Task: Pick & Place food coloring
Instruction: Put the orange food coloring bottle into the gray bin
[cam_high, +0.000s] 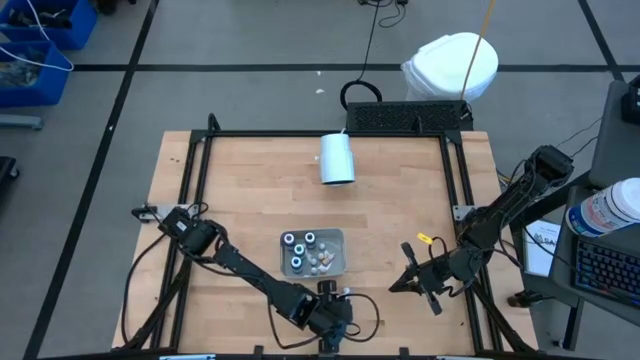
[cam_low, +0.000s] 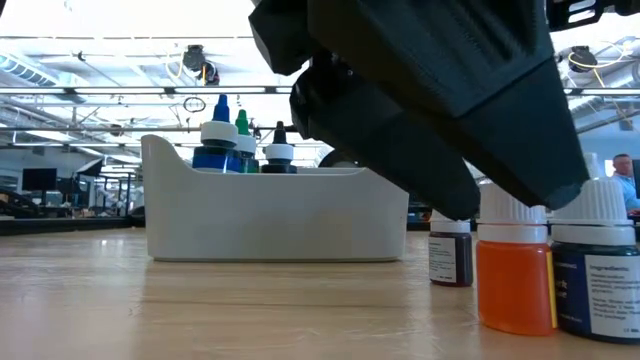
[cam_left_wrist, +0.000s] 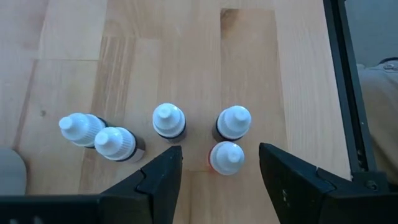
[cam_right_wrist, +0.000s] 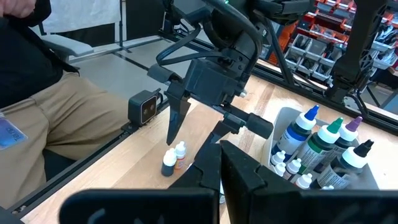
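Several small white-capped food coloring bottles stand on the wood near the table's near edge. In the left wrist view my left gripper (cam_left_wrist: 221, 154) is open and points down. Its fingers stand on either side of an orange bottle (cam_left_wrist: 226, 157) without touching it. Dark bottles (cam_left_wrist: 233, 122) (cam_left_wrist: 169, 119) (cam_left_wrist: 115, 143) stand close by. The low view shows the orange bottle (cam_low: 515, 265) upright under the dark finger. A grey tray (cam_high: 340, 240) holds more bottles, some larger with coloured tips (cam_right_wrist: 320, 140). My right gripper (cam_high: 400, 280) waits shut to the right of the tray.
A white cylinder cup (cam_high: 337, 158) lies on its side near the far edge. A black frame rail (cam_left_wrist: 345, 93) runs along the near edge beside the bottles. A seated person's leg (cam_right_wrist: 56, 118) shows beyond that edge. Bare wood lies between tray and cup.
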